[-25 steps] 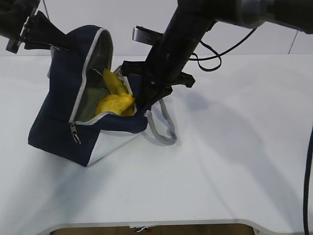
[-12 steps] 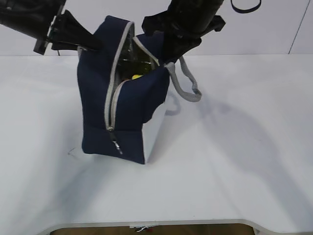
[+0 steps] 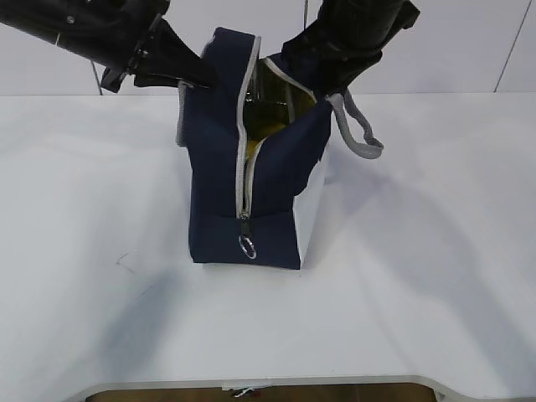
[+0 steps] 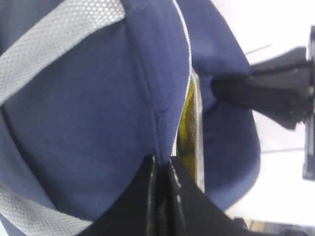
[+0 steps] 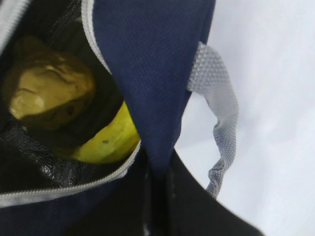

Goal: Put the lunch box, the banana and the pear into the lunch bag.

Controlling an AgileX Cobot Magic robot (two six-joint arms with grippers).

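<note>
The navy lunch bag (image 3: 218, 184) stands upright on the white table, its grey zipper open down the front end. My left gripper (image 3: 201, 79) is shut on the bag's left top edge (image 4: 147, 98). My right gripper (image 3: 314, 79) is shut on the bag's right top edge (image 5: 152, 73). Inside the bag, in the right wrist view, the banana (image 5: 106, 140) lies below the lumpy yellow pear (image 5: 49, 96). A sliver of yellow (image 4: 187, 113) shows through the opening in the left wrist view. The lunch box is hidden.
A grey webbing handle (image 3: 360, 138) hangs off the bag's right side, also in the right wrist view (image 5: 219, 128). The zipper pull ring (image 3: 247, 245) hangs low on the front. The white table (image 3: 419, 251) stretches around; its front edge is near the bottom.
Both grippers have raised the bag from lying tilted to standing upright and moved it to the right. The fruit, visible before in the exterior view, is now mostly hidden inside.
</note>
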